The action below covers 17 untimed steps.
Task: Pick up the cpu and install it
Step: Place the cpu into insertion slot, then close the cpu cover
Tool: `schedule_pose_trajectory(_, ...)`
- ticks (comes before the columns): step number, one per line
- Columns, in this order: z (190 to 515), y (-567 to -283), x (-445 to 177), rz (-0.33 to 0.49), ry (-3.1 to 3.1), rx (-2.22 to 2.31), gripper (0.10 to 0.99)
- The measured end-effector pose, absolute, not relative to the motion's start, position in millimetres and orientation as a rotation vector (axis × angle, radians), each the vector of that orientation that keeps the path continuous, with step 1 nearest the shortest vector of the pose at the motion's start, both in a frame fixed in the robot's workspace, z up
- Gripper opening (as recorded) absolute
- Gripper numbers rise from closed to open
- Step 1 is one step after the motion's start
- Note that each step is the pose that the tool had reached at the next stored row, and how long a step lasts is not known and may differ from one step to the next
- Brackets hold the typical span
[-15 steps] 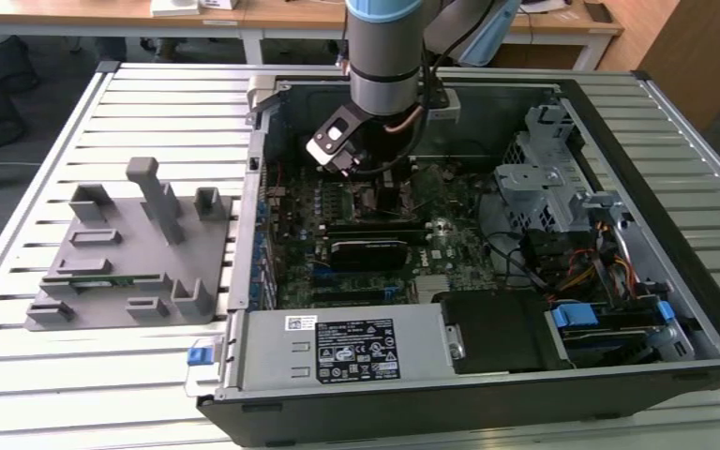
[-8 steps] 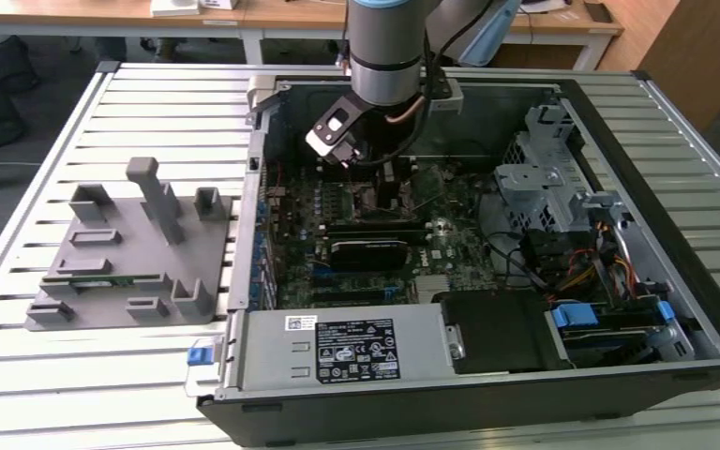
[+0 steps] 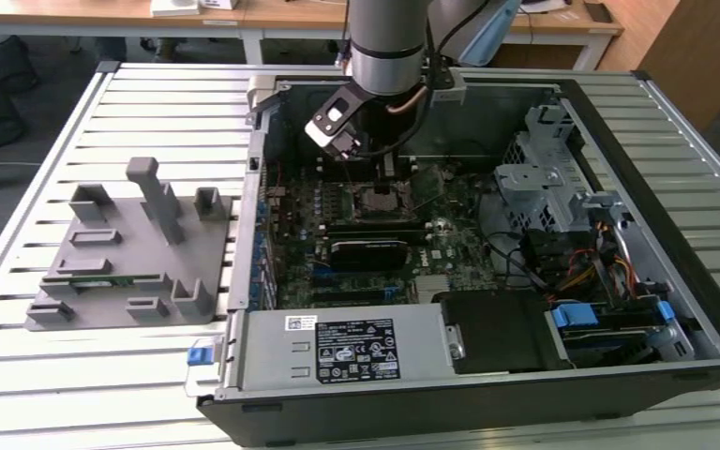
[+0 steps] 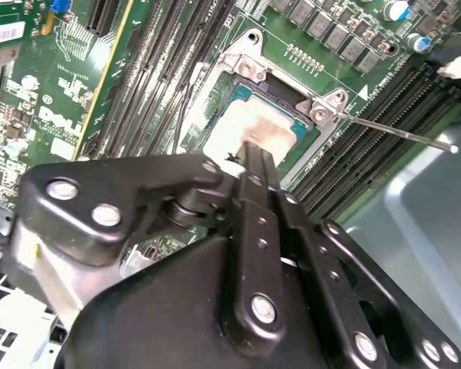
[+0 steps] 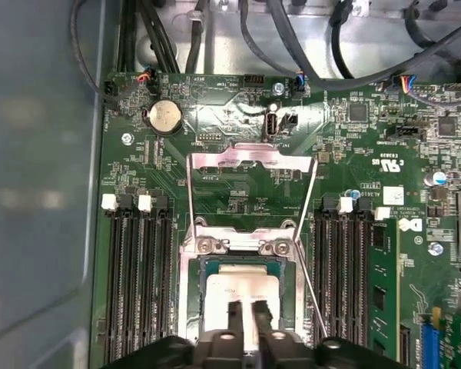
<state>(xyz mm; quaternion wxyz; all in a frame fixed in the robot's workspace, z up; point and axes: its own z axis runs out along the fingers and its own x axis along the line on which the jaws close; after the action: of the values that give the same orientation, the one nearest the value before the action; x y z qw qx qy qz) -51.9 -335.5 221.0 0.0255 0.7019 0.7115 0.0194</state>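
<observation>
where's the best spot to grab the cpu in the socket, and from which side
Probably by two opposite thin edges, coming straight down from above. The cpu lies flat in the socket with the load plate swung up, so only its top is open, and the broad face gives nothing to pinch.

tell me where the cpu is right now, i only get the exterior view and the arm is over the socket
observer: In the first wrist view the cpu lies inside the socket frame on the motherboard, pale top up. The gripper is directly over it.
operator: is the socket cover shut over it
observer: No. In the first wrist view the metal load plate is flipped open and stands clear of the cpu, so the chip's top is uncovered.
</observation>
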Motion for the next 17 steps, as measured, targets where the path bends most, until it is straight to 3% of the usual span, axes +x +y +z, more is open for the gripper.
schedule_pose_trajectory(4, 227.4, -335.5, -51.8, 0.058, 2.201, 2.171, 0.106)
schedule_pose_trajectory(17, 238.9, -335.5, -51.9, 0.056, 2.202, 2.172, 0.106)
